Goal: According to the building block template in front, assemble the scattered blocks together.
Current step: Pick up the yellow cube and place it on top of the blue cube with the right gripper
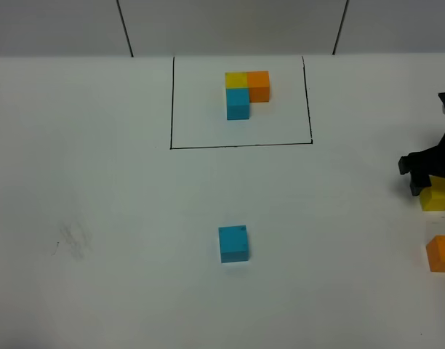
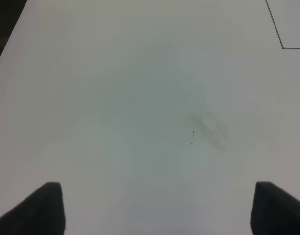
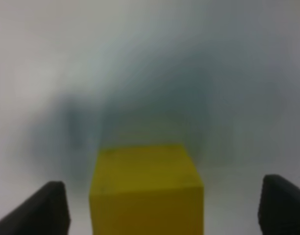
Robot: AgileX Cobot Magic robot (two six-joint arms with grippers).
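Observation:
The building block template, a cluster of yellow, orange and blue cubes, sits inside a black drawn rectangle at the back. A loose sky-blue cube lies mid-table. A loose yellow cube and a loose orange cube lie at the right edge. My right gripper is open over the yellow cube. In the right wrist view the yellow cube sits between the wide-apart fingers of the right gripper, with gaps on both sides. My left gripper is open and empty above bare table, and it is out of the exterior high view.
The white table carries a faint grey smudge at the left, which also shows in the left wrist view. A corner of the black rectangle line shows in the left wrist view. Two dark seams run up the back wall.

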